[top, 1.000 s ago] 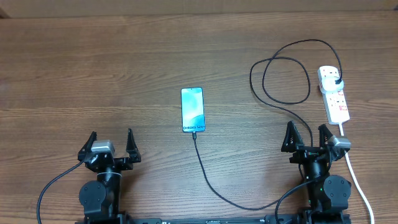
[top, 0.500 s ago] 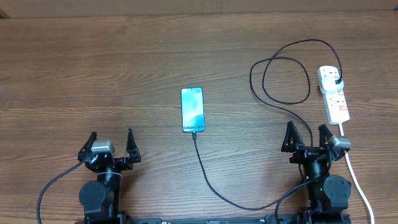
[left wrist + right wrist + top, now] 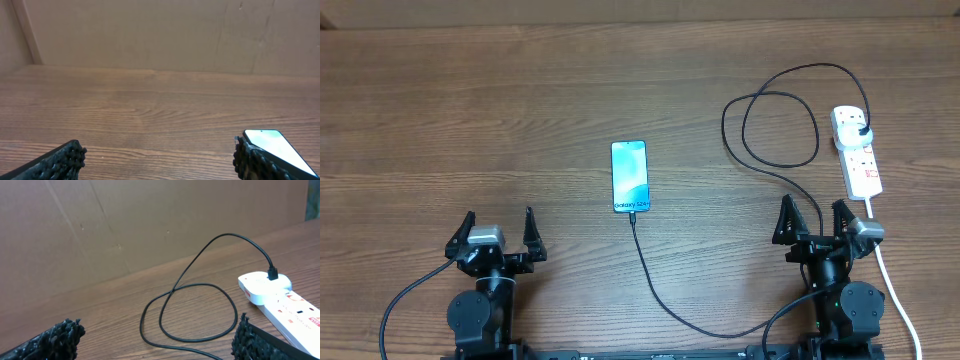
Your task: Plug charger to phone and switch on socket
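the phone (image 3: 629,176) is lying screen-up mid-table, well ahead of both grippers. the charger (image 3: 660,295) is touching its near edge and sitting plugged into the socket (image 3: 857,152), just beyond the right gripper (image 3: 811,203). the left gripper (image 3: 499,214) and the right gripper are both gaping wide, holding nothing.

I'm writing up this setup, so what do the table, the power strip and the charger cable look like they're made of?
Table: wood or wood-look laminate, matte, with brown grain lines running across it. Power strip: white, seemingly plastic, smooth with a slight sheen and rounded moulded edges. Charger cable: black, likely a rubber or plastic sheath; thin, bending in loose loops.
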You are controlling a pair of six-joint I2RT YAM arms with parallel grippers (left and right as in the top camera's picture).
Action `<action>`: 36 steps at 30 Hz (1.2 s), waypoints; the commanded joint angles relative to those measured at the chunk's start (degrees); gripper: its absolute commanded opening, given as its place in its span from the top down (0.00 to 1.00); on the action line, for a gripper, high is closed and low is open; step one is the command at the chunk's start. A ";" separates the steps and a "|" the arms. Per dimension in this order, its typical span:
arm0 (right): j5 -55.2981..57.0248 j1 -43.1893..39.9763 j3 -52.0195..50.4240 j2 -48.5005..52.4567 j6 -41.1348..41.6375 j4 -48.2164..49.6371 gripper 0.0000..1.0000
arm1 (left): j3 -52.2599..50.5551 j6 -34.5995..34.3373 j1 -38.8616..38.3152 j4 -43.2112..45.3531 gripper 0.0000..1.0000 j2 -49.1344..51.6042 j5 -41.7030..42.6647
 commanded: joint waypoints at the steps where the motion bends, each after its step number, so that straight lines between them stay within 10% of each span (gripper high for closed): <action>1: -0.55 0.50 -0.61 -0.68 -0.70 0.35 0.00 | -0.70 1.11 0.92 0.39 0.00 -0.66 -0.26; 36: -0.57 0.50 -0.61 -0.68 -0.70 0.35 0.00 | -0.70 1.11 1.99 0.39 0.00 -0.61 -0.28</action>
